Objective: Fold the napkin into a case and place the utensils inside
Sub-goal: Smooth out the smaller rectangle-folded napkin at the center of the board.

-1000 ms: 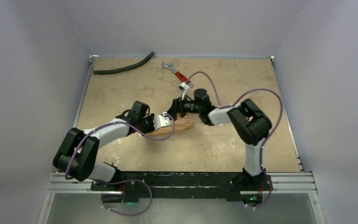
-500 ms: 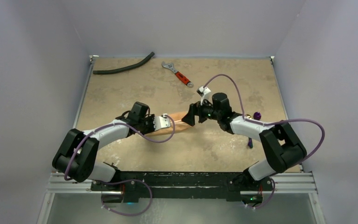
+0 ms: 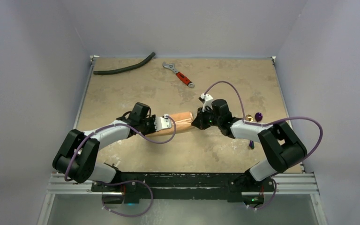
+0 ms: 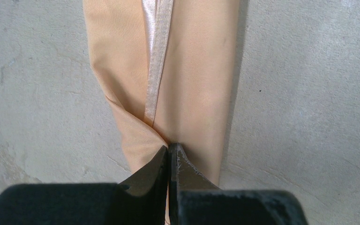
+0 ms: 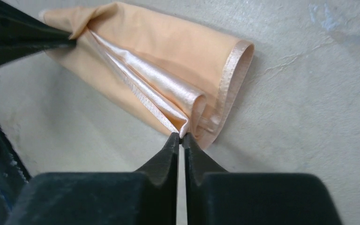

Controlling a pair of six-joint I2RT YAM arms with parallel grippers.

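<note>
Both napkin [image 3: 183,122] ends are pinched shut, by left pincer [image 4: 169,150] and newly re-closed right pincer [image 5: 180,138]; folding can be continued.

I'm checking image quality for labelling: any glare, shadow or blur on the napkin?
Top external: even, soft light, no glare, the napkin small and low in detail. Left wrist: weave sharp, a thin shadow along its right edge, the left tool dark and soft. Right wrist: mild sheen on the satin inner folds, the right tool dark and soft too.
</note>
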